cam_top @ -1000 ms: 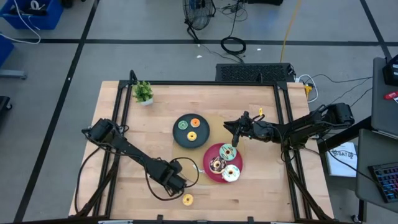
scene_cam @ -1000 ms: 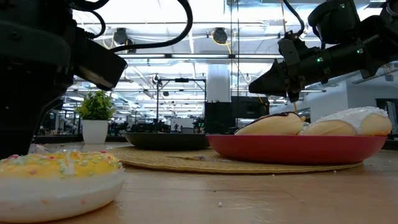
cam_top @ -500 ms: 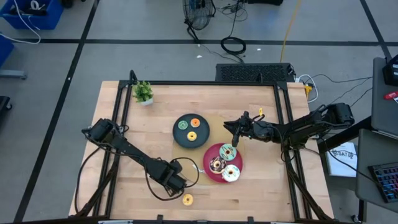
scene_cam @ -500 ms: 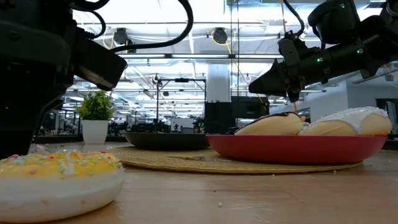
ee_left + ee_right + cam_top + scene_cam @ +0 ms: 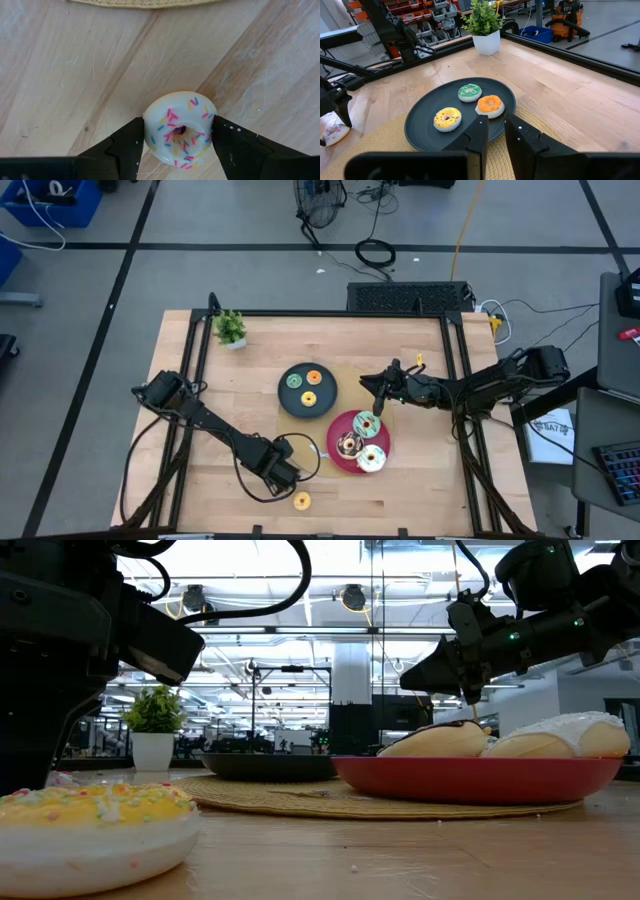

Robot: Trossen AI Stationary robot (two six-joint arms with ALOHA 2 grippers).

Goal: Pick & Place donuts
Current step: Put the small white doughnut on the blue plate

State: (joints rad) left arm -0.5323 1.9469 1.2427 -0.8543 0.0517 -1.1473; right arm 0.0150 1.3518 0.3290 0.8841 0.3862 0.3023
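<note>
A white-iced donut with yellow and pink sprinkles (image 5: 180, 132) lies flat on the bare wood near the table's near edge (image 5: 301, 500) (image 5: 95, 830). My left gripper (image 5: 178, 121) (image 5: 290, 478) hangs over it, open, one finger on either side of the ring; both touch it. My right gripper (image 5: 496, 122) (image 5: 366, 402) (image 5: 470, 695) hovers above the far rim of the red plate (image 5: 336, 428), fingers almost together and holding nothing. On the red plate lie a mint-green donut (image 5: 365, 423), a chocolate one (image 5: 349, 444) and a white one (image 5: 371, 459).
A black plate (image 5: 285, 395) (image 5: 420, 130) left of the red one holds small green (image 5: 469, 91), orange (image 5: 490, 104) and yellow (image 5: 447, 118) donuts. Both plates rest on a woven mat (image 5: 300, 802). A potted plant (image 5: 230, 328) stands at the far left corner. Bare wood lies around the near donut.
</note>
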